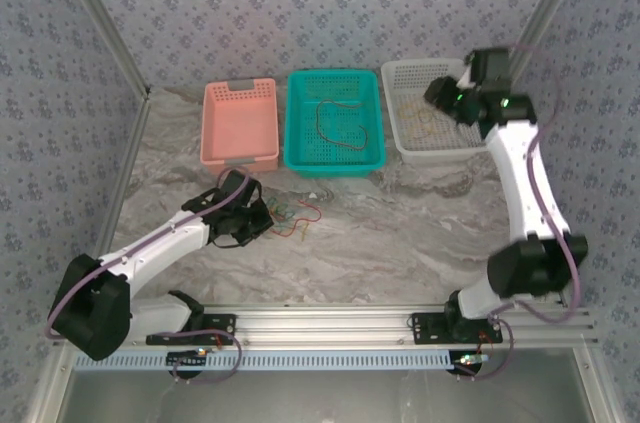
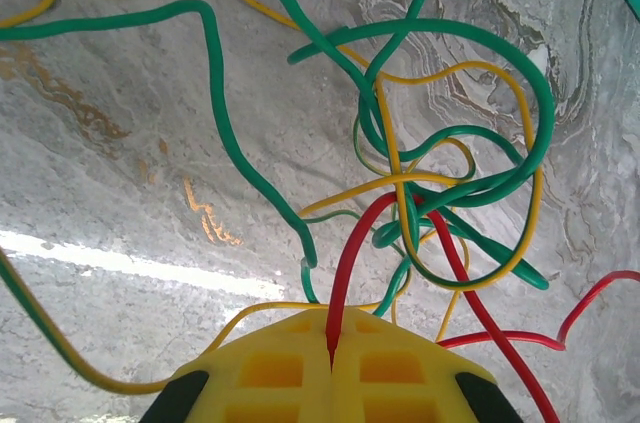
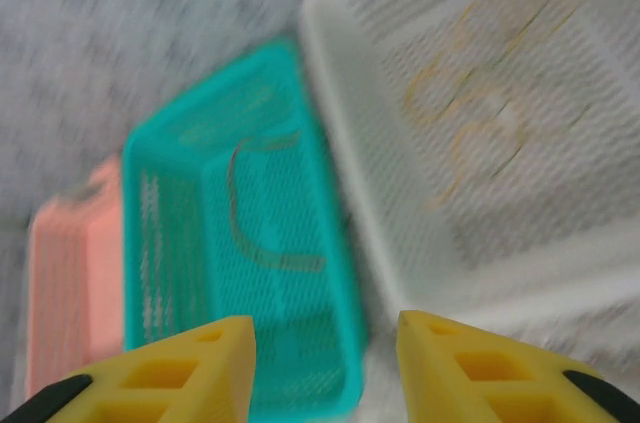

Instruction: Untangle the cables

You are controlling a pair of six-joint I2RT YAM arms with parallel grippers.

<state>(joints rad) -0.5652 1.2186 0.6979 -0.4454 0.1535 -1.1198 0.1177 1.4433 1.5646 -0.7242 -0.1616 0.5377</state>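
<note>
Cables (image 1: 292, 215) tangled at left tool (image 1: 262, 221); table (image 1: 400, 233) bare rightward.

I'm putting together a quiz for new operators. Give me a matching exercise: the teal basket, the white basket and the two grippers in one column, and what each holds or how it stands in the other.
1 teal basket
2 white basket
3 left gripper
4 right gripper

a shut on the red cable
b brown cable inside
c open, holding nothing
d yellow cable inside

Pairs: 1-b, 2-d, 3-a, 4-c
</note>
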